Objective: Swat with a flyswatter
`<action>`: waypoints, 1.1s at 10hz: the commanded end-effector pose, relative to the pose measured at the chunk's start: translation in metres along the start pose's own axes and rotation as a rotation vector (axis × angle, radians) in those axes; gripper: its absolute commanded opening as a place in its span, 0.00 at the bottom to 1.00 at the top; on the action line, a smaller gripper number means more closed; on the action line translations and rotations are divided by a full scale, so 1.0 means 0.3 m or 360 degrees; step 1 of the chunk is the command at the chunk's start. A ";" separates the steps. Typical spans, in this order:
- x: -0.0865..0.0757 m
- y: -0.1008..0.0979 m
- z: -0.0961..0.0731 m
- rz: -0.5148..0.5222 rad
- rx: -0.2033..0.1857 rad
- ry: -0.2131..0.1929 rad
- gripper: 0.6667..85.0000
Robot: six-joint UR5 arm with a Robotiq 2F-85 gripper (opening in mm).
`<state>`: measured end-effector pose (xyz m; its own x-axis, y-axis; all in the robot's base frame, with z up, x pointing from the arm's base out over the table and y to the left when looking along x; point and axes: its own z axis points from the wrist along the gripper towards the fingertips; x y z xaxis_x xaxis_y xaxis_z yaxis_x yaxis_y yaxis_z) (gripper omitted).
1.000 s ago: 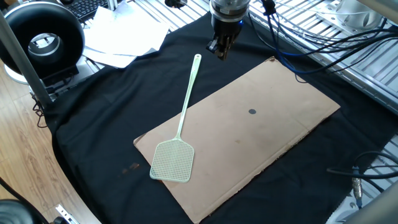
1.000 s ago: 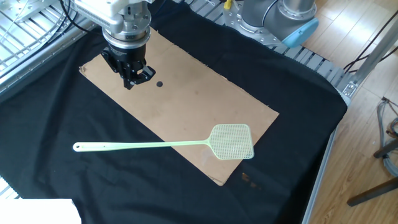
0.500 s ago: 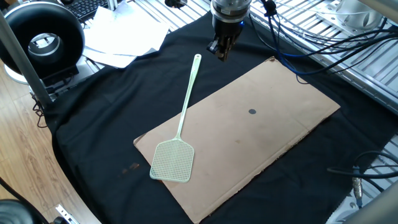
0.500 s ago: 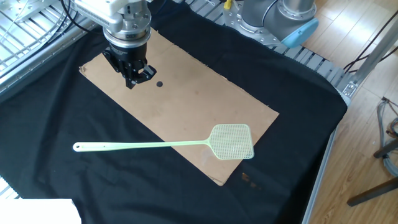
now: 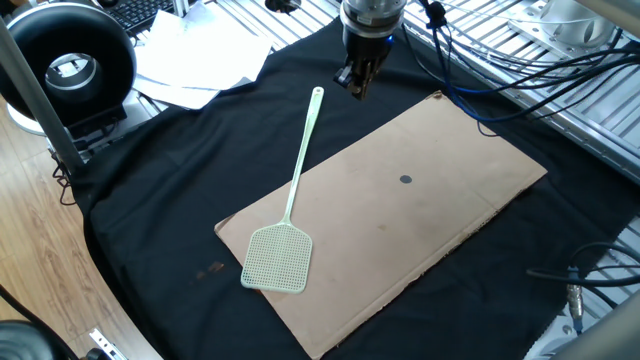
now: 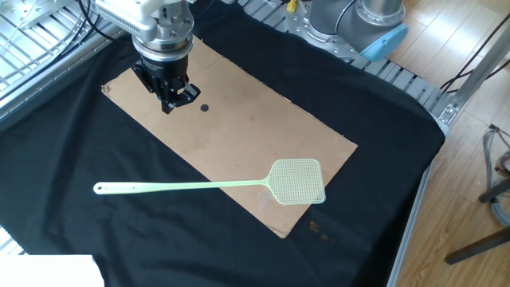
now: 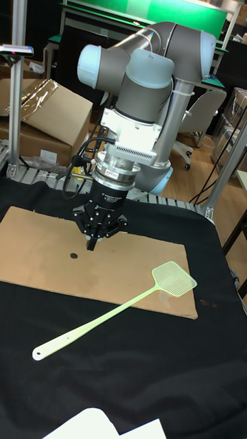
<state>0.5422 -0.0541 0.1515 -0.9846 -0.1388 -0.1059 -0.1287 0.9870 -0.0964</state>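
The pale green flyswatter lies flat, its mesh head [image 5: 277,257] resting on the near left corner of a brown cardboard board [image 5: 430,215] and its long handle [image 5: 303,150] running out over the black cloth. The other fixed view also shows the flyswatter [image 6: 299,181], as does the tall fixed view, flyswatter [image 7: 173,276]. My gripper [image 5: 357,86] hangs in the air just past the handle's tip, fingers together and holding nothing. From the opposite side the gripper [image 6: 170,102] stands over the board's far end, and the gripper [image 7: 90,242] points straight down.
A small dark dot [image 6: 205,108] marks the board near the gripper. White papers [image 5: 205,60] and a black round device [image 5: 70,60] sit beyond the cloth's left edge. Cables [image 5: 520,70] run over metal rails to the right. Cardboard boxes [image 7: 48,123] stand behind the table.
The gripper has barely moved. The flyswatter has not moved.
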 end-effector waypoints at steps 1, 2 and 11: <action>0.003 0.012 0.006 0.0030 -0.0031 -0.0006 0.13; -0.001 0.017 0.011 0.0034 -0.0028 -0.0009 0.13; -0.015 0.008 0.019 0.0031 -0.0004 -0.0025 0.13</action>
<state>0.5447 -0.0535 0.1455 -0.9848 -0.1299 -0.1150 -0.1185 0.9878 -0.1009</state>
